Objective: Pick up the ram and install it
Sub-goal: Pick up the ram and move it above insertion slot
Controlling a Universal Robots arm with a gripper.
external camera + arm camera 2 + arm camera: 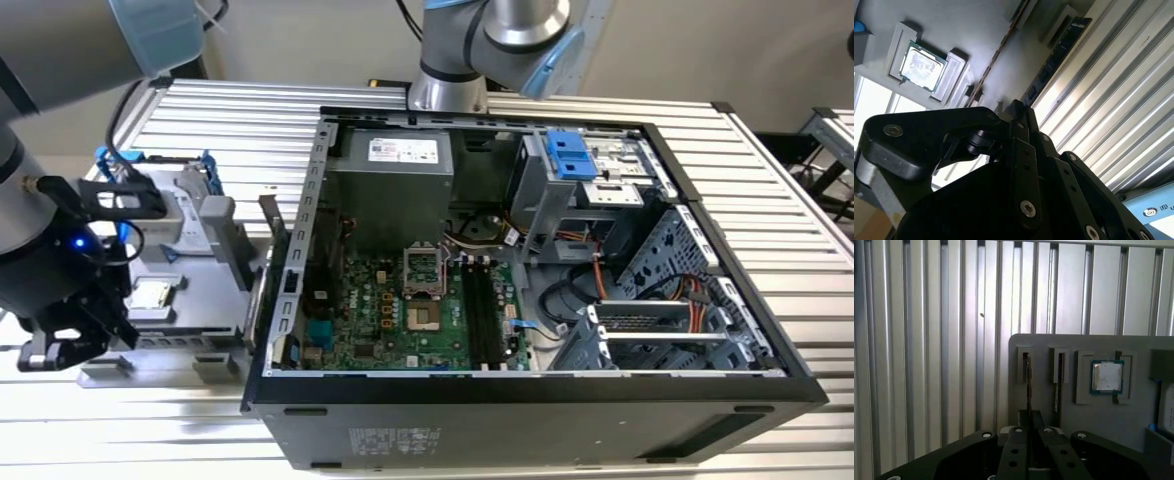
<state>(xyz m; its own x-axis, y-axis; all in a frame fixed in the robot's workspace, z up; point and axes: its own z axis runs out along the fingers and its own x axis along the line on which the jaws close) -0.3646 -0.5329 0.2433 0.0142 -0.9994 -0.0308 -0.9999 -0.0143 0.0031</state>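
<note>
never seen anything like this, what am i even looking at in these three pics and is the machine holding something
It is two robot arms beside an open computer case on a ribbed metal table. The exterior view comes from a camera off the arms and takes in the whole scene; one arm's black gripper hangs at that view's left. The two wrist views come from cameras riding on that arm, so the dark shapes in them are the gripper itself. In the first wrist view a grey holder carries a square processor chip and a thin stick standing on edge in its slots. The gripper is holding another, the ram. Whether the ram is lifted out of its slots I cannot tell.
</note>
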